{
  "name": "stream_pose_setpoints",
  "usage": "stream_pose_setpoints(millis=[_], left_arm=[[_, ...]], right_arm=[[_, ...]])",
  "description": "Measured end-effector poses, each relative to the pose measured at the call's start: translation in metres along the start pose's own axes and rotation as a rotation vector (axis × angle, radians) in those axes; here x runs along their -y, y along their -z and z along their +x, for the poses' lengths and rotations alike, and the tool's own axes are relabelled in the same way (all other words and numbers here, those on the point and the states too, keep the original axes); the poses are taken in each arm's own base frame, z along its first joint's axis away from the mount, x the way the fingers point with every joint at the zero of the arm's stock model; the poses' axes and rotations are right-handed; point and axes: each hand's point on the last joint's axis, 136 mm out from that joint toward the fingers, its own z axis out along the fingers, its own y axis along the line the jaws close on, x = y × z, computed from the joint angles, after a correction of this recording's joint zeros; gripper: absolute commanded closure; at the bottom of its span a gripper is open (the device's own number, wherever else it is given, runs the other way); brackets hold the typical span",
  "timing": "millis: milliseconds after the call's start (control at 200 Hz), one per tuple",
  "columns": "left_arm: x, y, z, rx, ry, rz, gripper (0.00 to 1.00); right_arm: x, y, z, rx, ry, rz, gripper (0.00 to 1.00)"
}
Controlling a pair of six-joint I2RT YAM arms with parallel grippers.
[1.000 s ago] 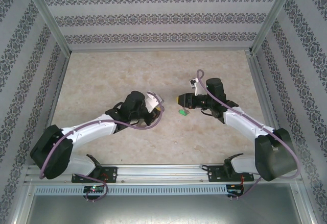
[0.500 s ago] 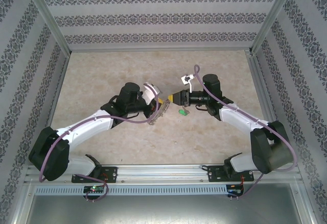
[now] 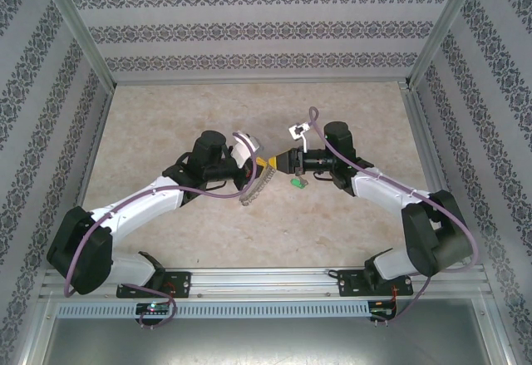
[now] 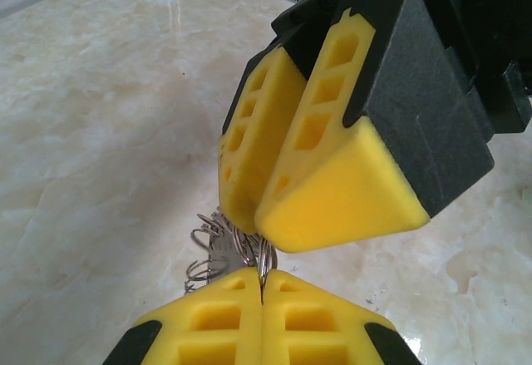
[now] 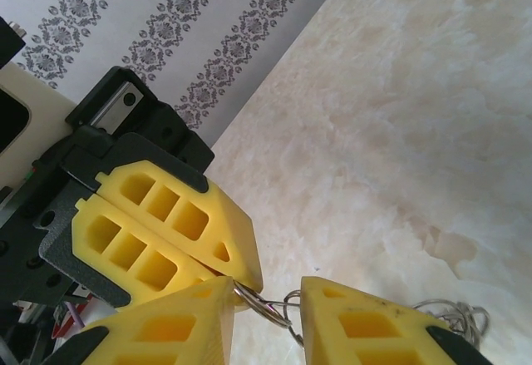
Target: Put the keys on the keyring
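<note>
A: Where is the keyring (image 3: 253,187) sitting right now?

B: It is hanging between the two arms, over the middle of the tabletop (image 3: 166,115). The left claw (image 4: 262,286) is squeezing fully together on one of its thin wire loops, and the rest of the chain is drooping below. I cannot tell whether the lower end is touching the surface.

A: And the right claw (image 5: 268,300)?

B: It is meeting the left one nose to nose. Its fingers are standing a little apart, straddling that same loop — whether the pads are pressing on the wire, I cannot tell.

A: Is the key (image 3: 297,183) hanging on the ring?

B: No — the green-headed key is lying on the tabletop near the right claw, on the side toward the arm bases, apart from the ring.
</note>
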Motion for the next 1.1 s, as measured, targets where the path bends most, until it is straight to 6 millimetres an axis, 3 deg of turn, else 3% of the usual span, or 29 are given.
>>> stream_pose_setpoints(millis=[340,599,724,769,814,959,1099], left_arm=[[-0.0005,-0.0001,0.0002,-0.003,0.016,0.019,1.0],[-0.0028,-0.0002,0.0027,-0.01,0.044,0.022,1.0],[-0.0034,-0.0011,0.0048,-0.016,0.053,0.025,1.0],[-0.003,-0.0013,0.0051,-0.017,0.054,0.027,1.0],[-0.0024,-0.0012,0.0046,-0.015,0.055,0.031,1.0],[-0.0006,-0.001,0.0004,-0.008,0.054,0.042,1.0],[0.0006,-0.0006,-0.0027,-0.002,0.054,0.049,1.0]], right_arm=[[-0.0021,-0.0005,0.0005,-0.003,0.004,-0.01,0.8],[-0.0016,-0.0014,0.0012,-0.007,0.005,-0.016,1.0],[0.0001,-0.0021,0.0019,-0.009,0.002,-0.015,0.99],[0.0001,-0.0021,0.0019,-0.009,0.002,-0.015,0.75],[0.0002,-0.0021,0.0019,-0.009,0.001,-0.014,0.7],[-0.0007,-0.0023,0.002,-0.01,0.006,-0.02,0.68],[-0.0008,-0.0022,0.0014,-0.008,0.009,-0.02,0.72]])
